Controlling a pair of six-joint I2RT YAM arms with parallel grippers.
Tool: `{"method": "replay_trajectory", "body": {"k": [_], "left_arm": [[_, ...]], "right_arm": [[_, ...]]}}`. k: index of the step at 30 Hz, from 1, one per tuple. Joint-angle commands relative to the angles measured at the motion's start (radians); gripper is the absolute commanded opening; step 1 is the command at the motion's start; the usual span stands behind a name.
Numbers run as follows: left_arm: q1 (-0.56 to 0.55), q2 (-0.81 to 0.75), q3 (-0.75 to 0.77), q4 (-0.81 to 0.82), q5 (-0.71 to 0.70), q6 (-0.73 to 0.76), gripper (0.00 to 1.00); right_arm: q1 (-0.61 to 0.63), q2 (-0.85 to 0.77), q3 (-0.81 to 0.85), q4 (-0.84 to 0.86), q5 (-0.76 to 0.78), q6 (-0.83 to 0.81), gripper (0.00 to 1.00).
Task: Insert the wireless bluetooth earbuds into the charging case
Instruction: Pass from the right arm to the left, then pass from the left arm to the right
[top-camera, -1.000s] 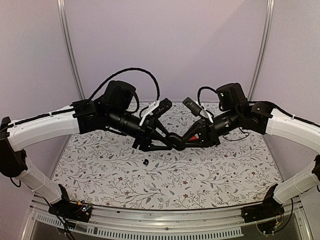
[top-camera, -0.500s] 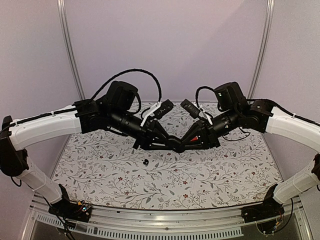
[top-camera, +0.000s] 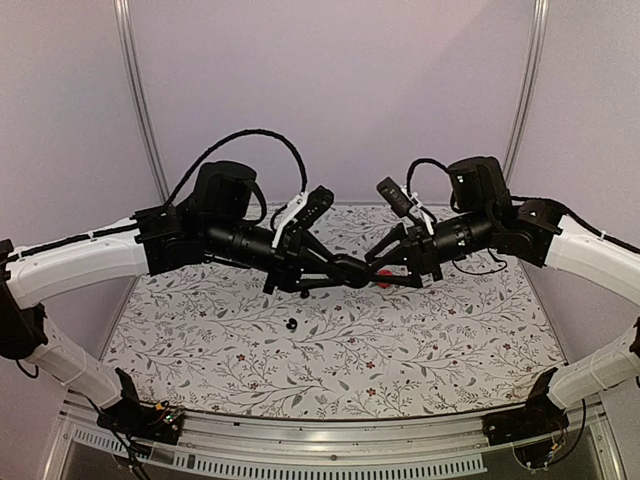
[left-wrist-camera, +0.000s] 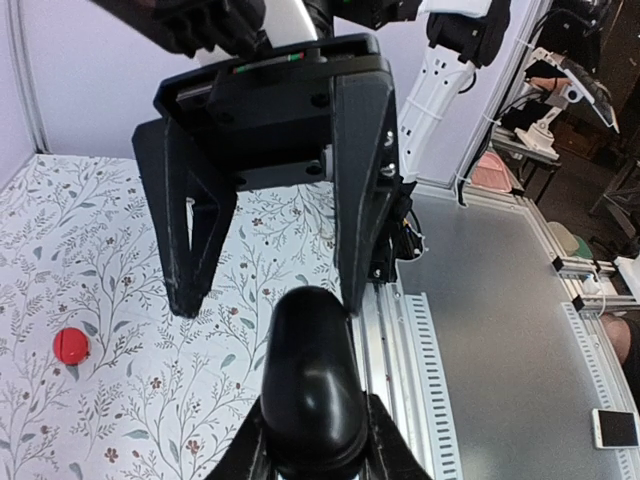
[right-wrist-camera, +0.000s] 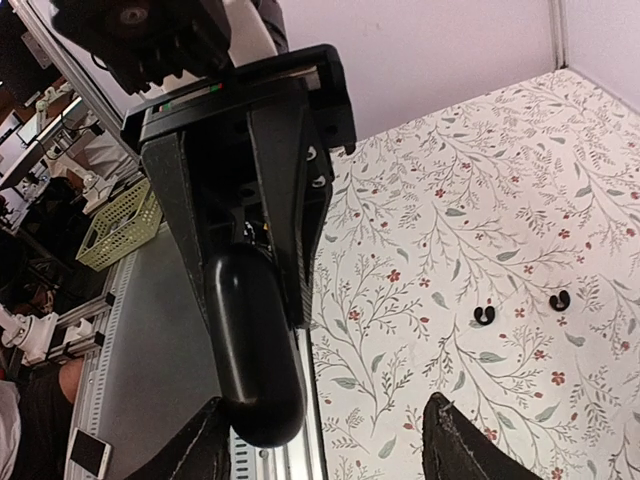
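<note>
The left arm (top-camera: 90, 255) and right arm (top-camera: 590, 250) have long links in smooth white shells, joined by bulky matte-black housings, with black cables (top-camera: 250, 140) looping out behind each gripper. The left gripper (top-camera: 340, 272) and right gripper (top-camera: 390, 272) are black, each with two flat angular fingers (left-wrist-camera: 365, 180) on a rail with a thin green stripe (left-wrist-camera: 265, 66). Small screws (left-wrist-camera: 388, 150) dot one finger's side, and a white bracket (top-camera: 290, 212) sits just behind the gripper.

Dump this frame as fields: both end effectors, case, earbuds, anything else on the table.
left end effector: shut on the charging case, held above the table
right end effector: open, case tip between its fingers, not gripped
charging case: looks closed
earbuds: two, loose on the table
red disc: on the table, untouched
</note>
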Motion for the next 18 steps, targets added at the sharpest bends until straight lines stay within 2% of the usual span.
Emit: {"method": "replay_trajectory", "body": {"k": [1, 3, 5, 11, 14, 16, 18], "left_arm": [[-0.012, -0.036, -0.015, 0.101, -0.023, 0.000, 0.02], [-0.014, -0.029, -0.012, 0.116, -0.026, -0.004, 0.02], [-0.011, -0.030, -0.017, 0.158, -0.040, -0.016, 0.02], [-0.011, -0.044, -0.098, 0.445, -0.094, -0.130, 0.00], [-0.012, -0.032, -0.082, 0.462, -0.096, -0.139, 0.00], [-0.012, -0.033, -0.080, 0.464, -0.096, -0.139, 0.00], [-0.012, -0.036, -0.089, 0.477, -0.104, -0.139, 0.00]], "right_arm": [[-0.070, -0.124, -0.054, 0.121, 0.073, 0.085, 0.66], [-0.074, -0.180, -0.086, 0.161, 0.105, 0.093, 0.71], [-0.074, -0.216, -0.119, 0.199, 0.107, 0.082, 0.72], [-0.075, -0.390, -0.332, 0.492, 0.171, 0.135, 0.80], [-0.075, -0.430, -0.361, 0.514, 0.221, 0.139, 0.87], [-0.075, -0.438, -0.367, 0.513, 0.265, 0.130, 0.97], [-0.075, -0.444, -0.375, 0.509, 0.293, 0.139, 0.99]]}}
